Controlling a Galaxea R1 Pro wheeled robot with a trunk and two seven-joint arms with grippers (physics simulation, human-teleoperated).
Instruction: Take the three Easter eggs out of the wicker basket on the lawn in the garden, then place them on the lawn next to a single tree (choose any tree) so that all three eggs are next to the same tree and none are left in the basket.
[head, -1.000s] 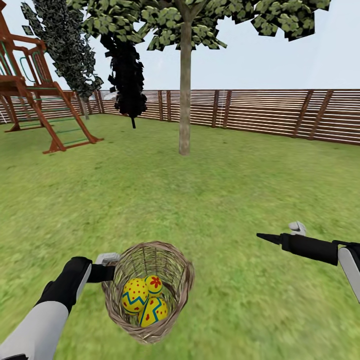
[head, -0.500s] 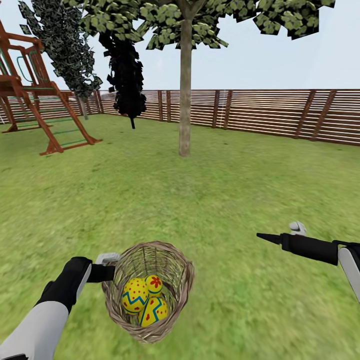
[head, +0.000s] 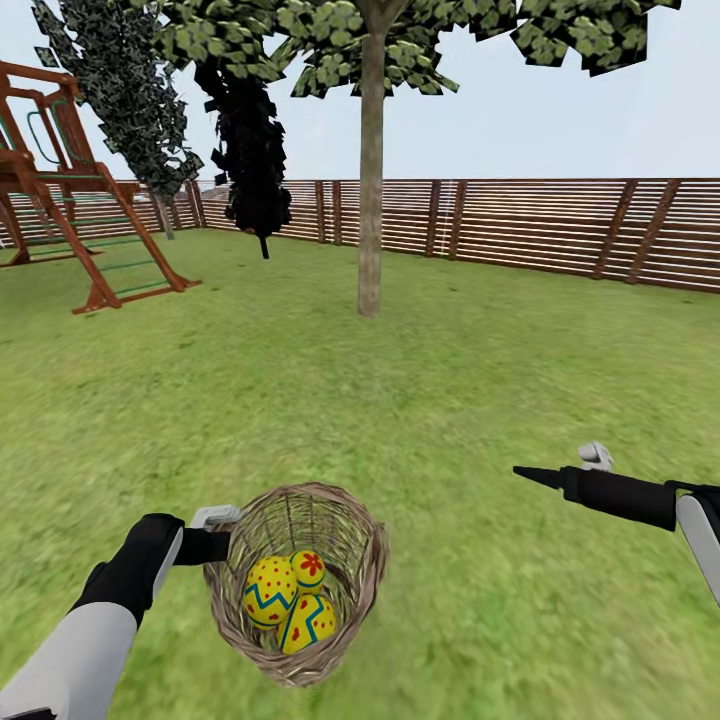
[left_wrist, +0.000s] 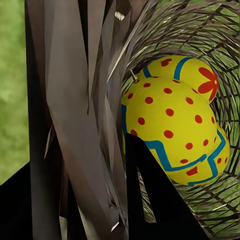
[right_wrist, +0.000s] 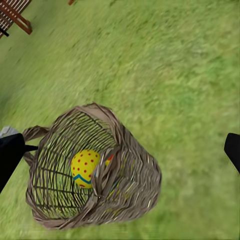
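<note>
Wicker makes up the basket (head: 300, 585), a small, round, deep one of brown open weave with a thicker braided rim; it is held off the lawn (head: 470, 400) at the lower middle of the head view, tipped so that its mouth faces up and toward the robot and its long axis leans away toward the grass. Inside lie all three eggs, pressed together at the bottom: a yellow one with red dots and a blue zigzag band (head: 268, 590), a smaller-looking one behind it with a red flower (head: 308, 568), and a third with a blue zigzag and red marks (head: 308, 622), lowest of the three. No writing or label can be read on basket or eggs. The left end effector (head: 215, 535) is clamped on the basket's rim at the side nearest that arm; in the left wrist view one dark finger lies inside the weave, just beside the dotted egg (left_wrist: 170, 127). The right end effector (head: 530, 474) hangs over bare grass well apart from the basket, pointing toward it, and its fingers are wide apart, as the right wrist view shows. A pale, straight tree trunk (head: 370, 190) stands farther off on the lawn, before a brown slatted fence (head: 560, 228), with a wooden play set (head: 70, 200) toward the left.
</note>
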